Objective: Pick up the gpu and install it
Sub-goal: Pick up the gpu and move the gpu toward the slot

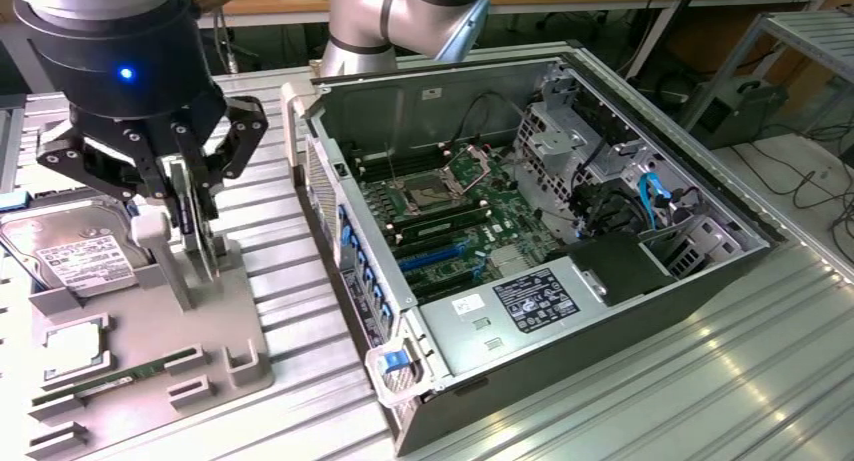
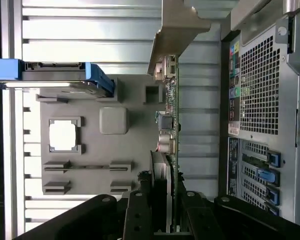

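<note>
Gripper is down over the grey parts tray at the exterior view's left, on the ribbed metal counter. The jaws straddle the gpu and are closed in on it. It reads as a clamp on the card's upper edge, one finger per face.

The gpu hangs on edge from the gripper, out of the tray's upright stand. That pose keeps both flat faces exposed, so the jaws can pinch across the thickness rather than scrape it off a flat surface. The base looks lifted clear of the stand, not seated in it.

In the wrist view the card runs edge-on out from between the fingers, gripper at its near end and the silver bracket at the far end. The grip sits away from the bracket, which leaves that end free.

Still in the tray, untouched:
- hard drive
- CPU
- RAM stick

The PC case lies on its side just beside the tray, open face up and motherboard exposed, so the slots can be reached from above. No card is in the case, so the install isn't done.
</note>
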